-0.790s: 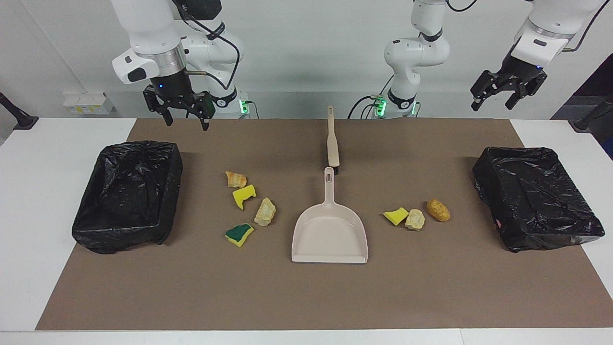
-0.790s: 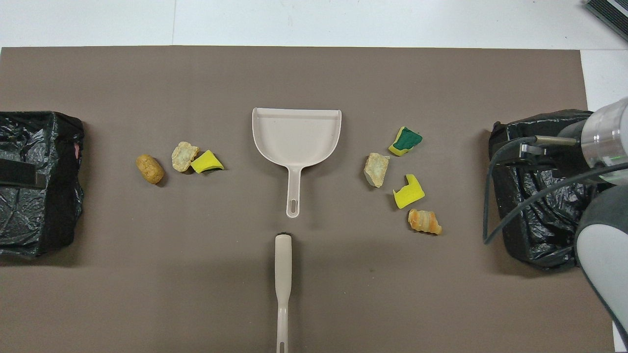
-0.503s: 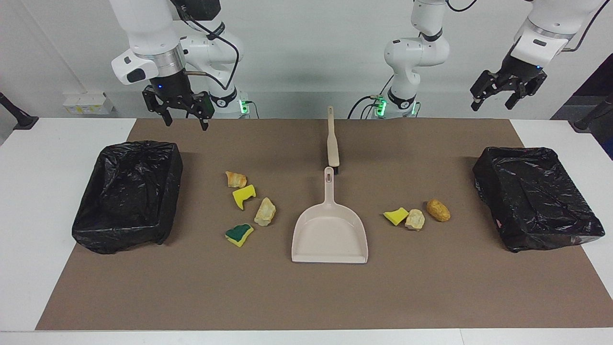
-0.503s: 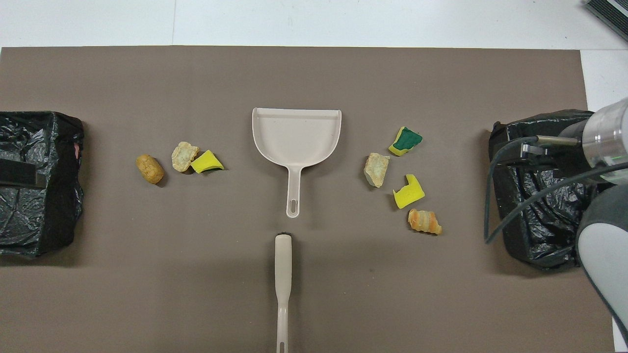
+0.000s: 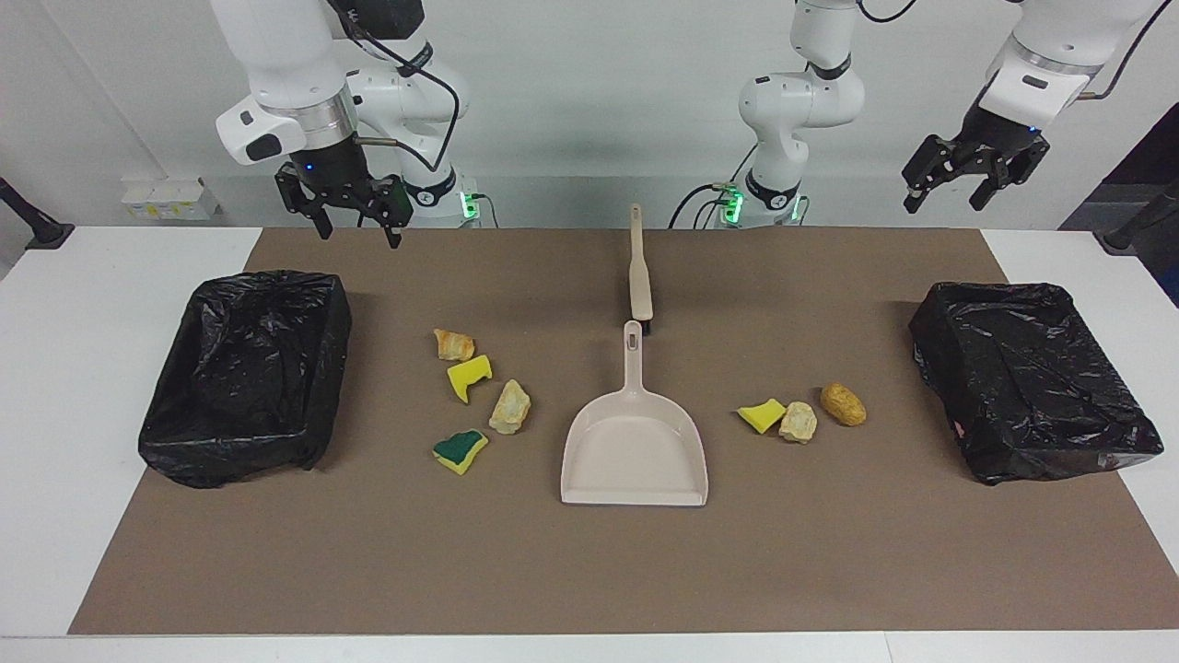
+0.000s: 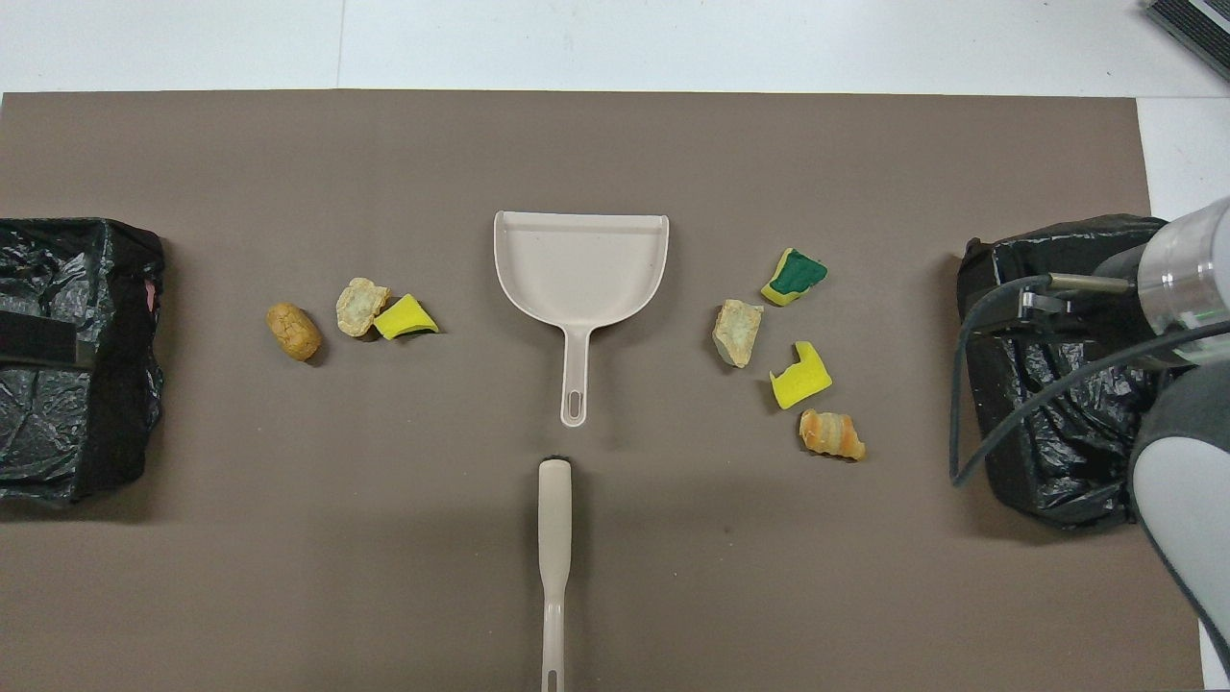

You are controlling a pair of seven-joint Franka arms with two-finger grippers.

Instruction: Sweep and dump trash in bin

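Right gripper [image 5: 353, 221]: raised high over the table, about mid-depth, at the right arm's end; fingers apart, holding nothing.
Left gripper [image 5: 963, 180]: raised high at the left arm's end of the table; fingers apart, holding nothing.
Brush [image 5: 639, 272]: flat on the mat mid-table, closest of the tools to the robots, handle pointing toward them, head just short of the dustpan handle.
Dustpan [image 5: 636, 442]: flat on the mat, farther from the robots than the brush, handle toward the brush, open mouth facing away from the robots.
Trash, right arm's side: bread lump [image 5: 453, 344] nearest the robots, then yellow sponge piece [image 5: 469, 377], pale crust lump [image 5: 509, 407], and green-topped sponge piece [image 5: 460, 449] farthest; all loose on the mat between the dustpan and one bin.
Trash, left arm's side: yellow sponge wedge [image 5: 761, 415], pale lump [image 5: 798, 422] and brown lump [image 5: 843, 403] in a close row, wedge and pale lump touching.
Bins: black-lined bin [image 5: 244, 373] at the right arm's end; second black-lined bin [image 5: 1027, 378] at the left arm's end.
Mat [image 5: 589, 571]: brown, under everything.
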